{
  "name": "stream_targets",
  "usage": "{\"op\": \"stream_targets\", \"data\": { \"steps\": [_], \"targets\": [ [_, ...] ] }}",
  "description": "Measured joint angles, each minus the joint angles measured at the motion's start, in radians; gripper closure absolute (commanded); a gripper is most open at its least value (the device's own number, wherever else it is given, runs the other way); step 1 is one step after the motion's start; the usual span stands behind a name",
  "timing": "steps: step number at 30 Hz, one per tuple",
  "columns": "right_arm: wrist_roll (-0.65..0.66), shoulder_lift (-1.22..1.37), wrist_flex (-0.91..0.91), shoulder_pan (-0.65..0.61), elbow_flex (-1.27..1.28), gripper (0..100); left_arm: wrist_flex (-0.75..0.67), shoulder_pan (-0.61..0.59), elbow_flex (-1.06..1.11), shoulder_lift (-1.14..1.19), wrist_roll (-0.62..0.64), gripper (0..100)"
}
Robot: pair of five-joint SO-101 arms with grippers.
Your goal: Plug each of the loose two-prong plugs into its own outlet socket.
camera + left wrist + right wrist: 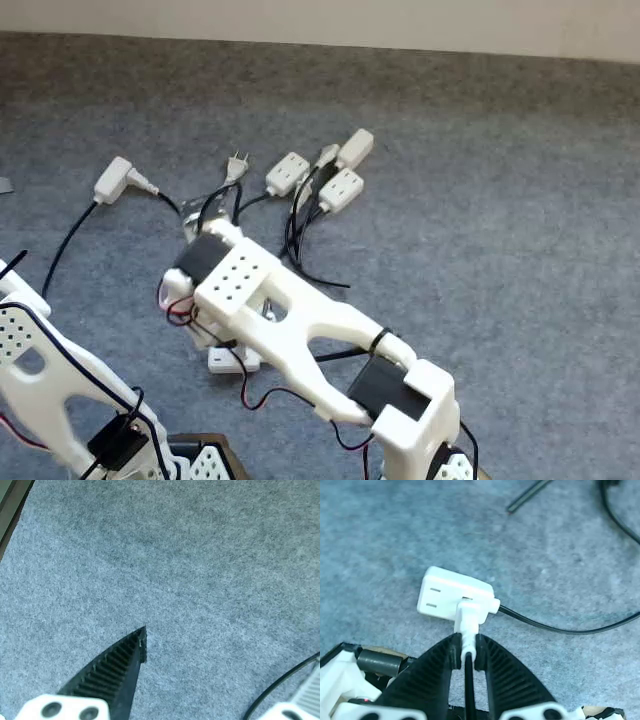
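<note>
Grey carpet (500,250) covers the table, with black cords straggling across it. In the right wrist view the right gripper (466,641) is pinched tight on the neck of a white plug (468,620). The plug's nose meets one socket of a white outlet (447,595), but its body hides whether the prongs are fully home. The left gripper (131,657) hangs over bare carpet with nothing at it, and it is fully open. In the high view a loose plug (236,165) lies just beside the spare outlets (288,172).

The plugs look light, hard and smooth, so a grip on the flat sides of the body, just behind the prongs, should hold best (the cord itself would only bend and twist). The outlets look light too and would likely skid on the carpet under a push. The springy cords may also tug a plug off line.
</note>
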Motion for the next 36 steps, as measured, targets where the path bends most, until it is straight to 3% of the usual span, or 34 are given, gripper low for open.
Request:
{"op": "stream_targets", "data": {
  "steps": [9, 36],
  "targets": [
    [0.0, 0.0, -0.005, 0.018, 0.003, 99.3, 0.0, 0.002, 0.0, 0.0, 0.0, 53],
    [-0.002, 0.071, -0.244, 0.011, 0.242, 99.3, 0.0, 0.002, 0.0, 0.0, 0.0, 53]
  ]
}}
